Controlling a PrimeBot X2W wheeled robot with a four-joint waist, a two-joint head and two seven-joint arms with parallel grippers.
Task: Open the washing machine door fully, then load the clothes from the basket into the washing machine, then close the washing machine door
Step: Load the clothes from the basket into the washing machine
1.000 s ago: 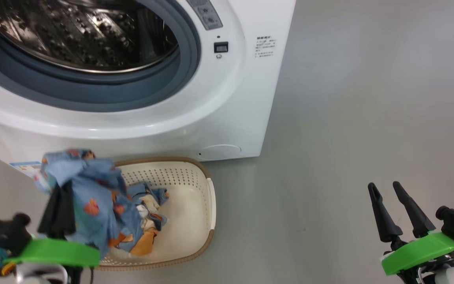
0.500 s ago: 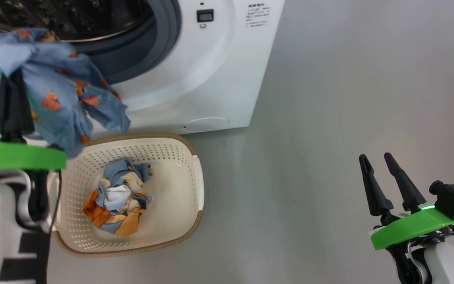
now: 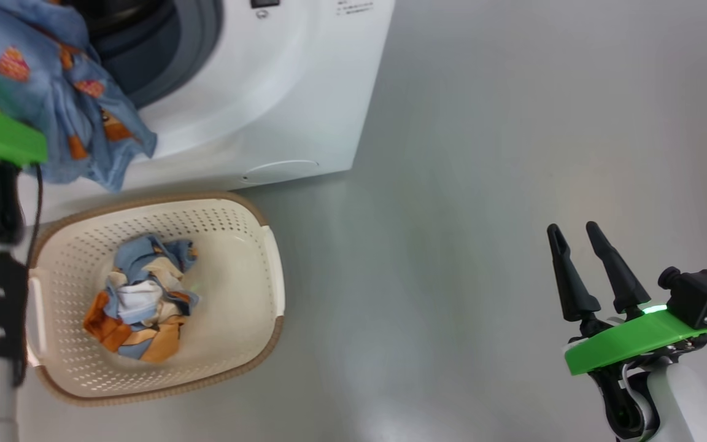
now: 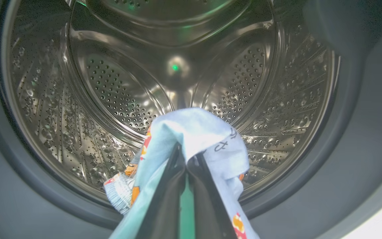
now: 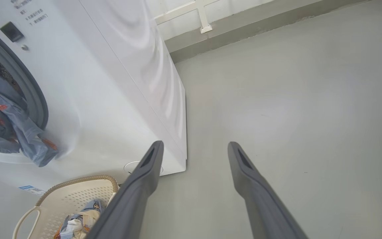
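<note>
My left gripper (image 4: 186,158) is shut on a light blue garment (image 4: 196,131) with orange prints, held at the mouth of the steel drum (image 4: 124,83) of the washing machine (image 3: 280,92). The cloth hangs over the grey gasket and the white front (image 3: 65,92). More clothes (image 3: 139,301) lie bunched in the cream basket (image 3: 264,245) on the floor before the machine. My right gripper (image 3: 572,228) is open and holds nothing, far right of the basket over bare floor; its two fingers (image 5: 144,176) stand apart. The washing machine door is out of view.
Grey floor (image 3: 482,184) stretches to the right of the machine. A wall base with a white frame (image 5: 204,20) runs behind the machine. The basket sits close against the machine's front, below a round cover (image 3: 283,169).
The left gripper has lifted the blue garment from above the basket up to the drum opening. The head camera has shifted, so the whole picture slid. The right gripper stays open.
</note>
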